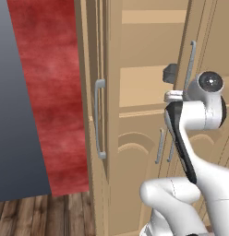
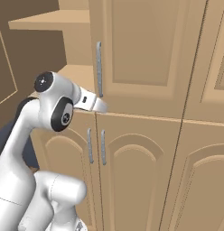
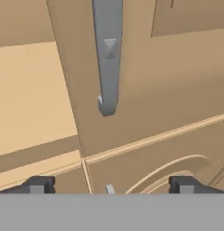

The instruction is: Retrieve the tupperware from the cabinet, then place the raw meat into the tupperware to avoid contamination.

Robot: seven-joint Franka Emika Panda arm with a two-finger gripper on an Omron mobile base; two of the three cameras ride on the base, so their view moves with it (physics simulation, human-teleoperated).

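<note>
- The cabinet [image 2: 145, 67] is standing directly ahead of the robot, a tall light-tan wooden unit with smooth matte faces, flat-panel upper doors and arched-panel lower doors.
- Its left upper door [image 1: 99, 83] is hanging open edge-on, showing tan shelves [image 1: 144, 85] and a dark grey object inside.
- Slim silver bar handles [image 3: 108, 54] are running upright along the door edges.
- The hand [image 3: 111, 186] is hovering released, fingers spread wide and gripping nothing, close below the right upper door's handle.
- A mottled red wall [image 1: 49, 92] is showing at left, above a wood-plank floor [image 1: 42, 214].
</note>
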